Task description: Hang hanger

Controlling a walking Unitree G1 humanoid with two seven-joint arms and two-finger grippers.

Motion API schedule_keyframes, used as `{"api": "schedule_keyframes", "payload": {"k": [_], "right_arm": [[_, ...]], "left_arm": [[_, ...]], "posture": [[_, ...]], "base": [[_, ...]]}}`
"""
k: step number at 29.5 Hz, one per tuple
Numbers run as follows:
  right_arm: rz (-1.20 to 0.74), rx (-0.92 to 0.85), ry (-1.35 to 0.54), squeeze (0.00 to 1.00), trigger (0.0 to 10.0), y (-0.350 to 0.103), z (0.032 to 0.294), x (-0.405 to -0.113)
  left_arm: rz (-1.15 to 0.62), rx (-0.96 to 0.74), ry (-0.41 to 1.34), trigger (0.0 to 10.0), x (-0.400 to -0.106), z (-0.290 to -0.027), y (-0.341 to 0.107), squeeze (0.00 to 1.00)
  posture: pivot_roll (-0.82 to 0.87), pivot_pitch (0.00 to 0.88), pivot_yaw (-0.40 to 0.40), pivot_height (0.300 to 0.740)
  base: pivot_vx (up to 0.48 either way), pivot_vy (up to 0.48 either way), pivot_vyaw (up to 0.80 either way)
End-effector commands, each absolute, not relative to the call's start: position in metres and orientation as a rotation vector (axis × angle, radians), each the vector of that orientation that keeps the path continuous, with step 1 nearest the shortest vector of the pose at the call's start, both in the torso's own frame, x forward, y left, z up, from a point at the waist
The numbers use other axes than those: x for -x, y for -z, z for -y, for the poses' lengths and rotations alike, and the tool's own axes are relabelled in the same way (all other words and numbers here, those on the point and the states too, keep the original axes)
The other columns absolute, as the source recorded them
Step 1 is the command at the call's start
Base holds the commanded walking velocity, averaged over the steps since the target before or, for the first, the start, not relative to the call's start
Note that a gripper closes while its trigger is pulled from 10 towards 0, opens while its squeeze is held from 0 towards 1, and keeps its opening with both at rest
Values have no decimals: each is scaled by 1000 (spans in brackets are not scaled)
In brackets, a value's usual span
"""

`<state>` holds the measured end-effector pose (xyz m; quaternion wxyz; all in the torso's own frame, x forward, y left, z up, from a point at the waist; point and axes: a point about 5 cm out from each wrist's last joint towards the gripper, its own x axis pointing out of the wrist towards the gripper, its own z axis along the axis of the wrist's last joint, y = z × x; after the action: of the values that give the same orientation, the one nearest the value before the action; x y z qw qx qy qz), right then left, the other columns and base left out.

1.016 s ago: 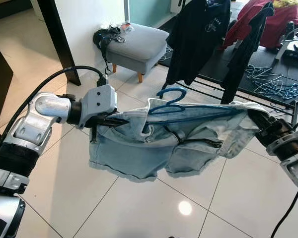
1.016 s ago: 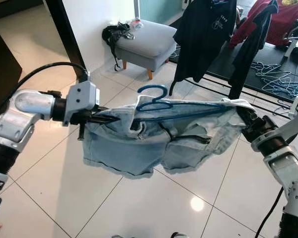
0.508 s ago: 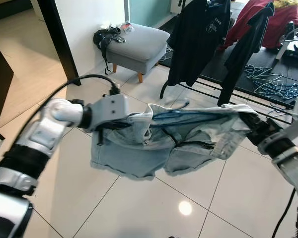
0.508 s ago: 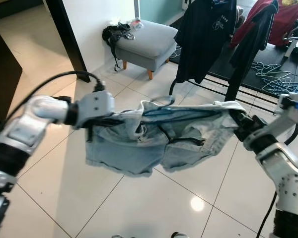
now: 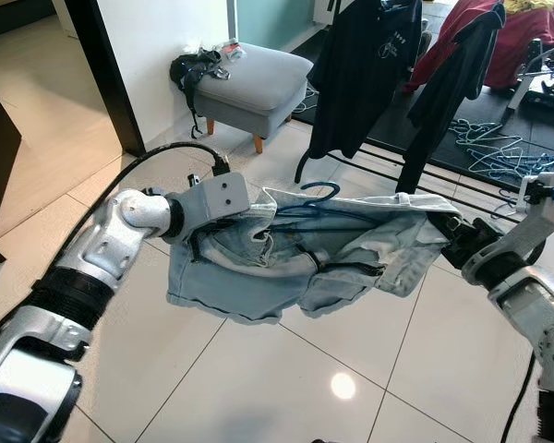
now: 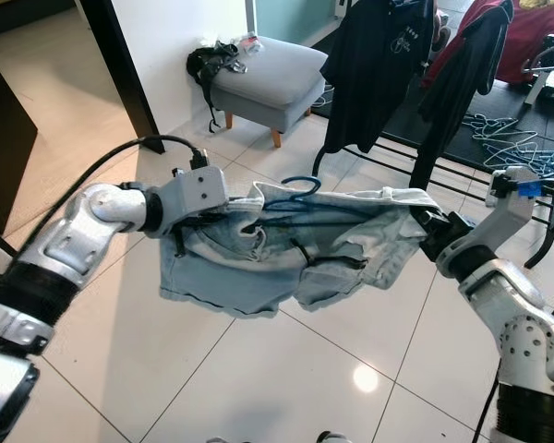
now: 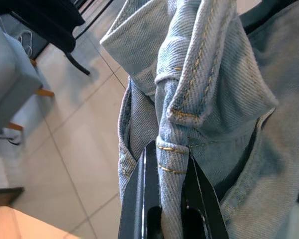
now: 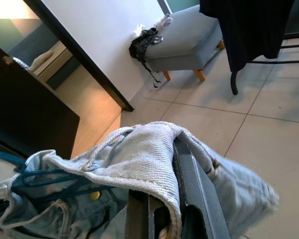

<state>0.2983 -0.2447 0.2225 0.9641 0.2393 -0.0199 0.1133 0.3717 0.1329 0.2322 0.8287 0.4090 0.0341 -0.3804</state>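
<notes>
Left gripper (image 5: 201, 242): I have it at 9 o'clock of the load, jaws pinched on the waistband of the shorts (image 5: 295, 268); the wrist view shows denim folded between the two fingers (image 7: 144, 199).
Shorts: pale denim, stretched between my two arms over the floor (image 5: 286, 369), long axis running 9 to 3 o'clock, legs sagging toward 6.
Hanger (image 5: 316, 205): blue, threaded inside the waistband, its bar lying along the same 9-to-3 line; the hook pokes up at 12 o'clock from the middle, roughly midway between my arms, a shade nearer the left one.
Right gripper (image 5: 454, 242): at 3 o'clock of the load, jaws clamped on the far end of the waistband; cloth is draped over the fingers in its wrist view.
Rack (image 5: 369, 166): my target as I judge it, at 12 to 1 o'clock beyond the shorts, well apart; its rail is out of frame, so I cannot place the hook against it yet.
In the way: a black shirt (image 5: 355, 69) and a second dark garment (image 5: 512, 37) already hang there.
Around: a grey stool (image 5: 245, 83) at 11 o'clock, loose hangers (image 5: 499, 157) on the dark mat at 2 o'clock.
</notes>
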Motion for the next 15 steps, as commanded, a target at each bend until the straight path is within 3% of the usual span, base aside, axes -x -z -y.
{"api": "schedule_keyframes", "payload": {"k": [1,2,4,6,8,9,11,12,13,15], "right_arm": [[72,-470,-280,0,0,-229,227,-297],[57,-471,-320,0,0,-227,212,-297],[57,-471,-320,0,0,-227,212,-297],[-2,-434,-387,0,0,-217,181,-297],[-2,-434,-387,0,0,-217,181,-297],[-81,-352,-403,0,6471,-200,161,-297],[-104,-324,-396,0,6471,-194,157,-297],[-138,-302,-375,0,10000,-185,156,-297],[-176,-285,-348,961,10000,-176,158,-298],[-200,-276,-331,961,10000,-170,159,-298]], "left_arm": [[-87,-780,751,10000,-373,-130,-230,0],[-85,-715,744,10000,-373,-124,-228,0],[-85,-715,744,10000,-373,-124,-228,0],[-76,-576,734,10000,-371,-110,-227,0],[-76,-576,734,10000,-371,-110,-227,0],[-62,-458,716,10000,-370,-102,-228,0],[-55,-429,709,10000,-370,-101,-229,0],[-44,-396,689,10000,-371,-102,-231,0],[-30,-373,663,10000,-372,-106,-234,0],[-22,-360,646,10000,-373,-109,-236,0]], "posture": [[-30,186,-7,740],[-34,186,-6,740],[-34,186,-6,740],[-37,187,-5,740],[-37,187,-5,740],[-34,189,-5,740],[-34,189,-5,740],[-32,189,-10,740],[-31,190,-11,740],[-31,191,-12,740]], "base": [[0,0,0],[0,0,0],[0,0,0],[0,0,0],[0,0,0],[0,0,0],[0,0,0],[0,0,0],[0,0,0],[0,0,0]]}}
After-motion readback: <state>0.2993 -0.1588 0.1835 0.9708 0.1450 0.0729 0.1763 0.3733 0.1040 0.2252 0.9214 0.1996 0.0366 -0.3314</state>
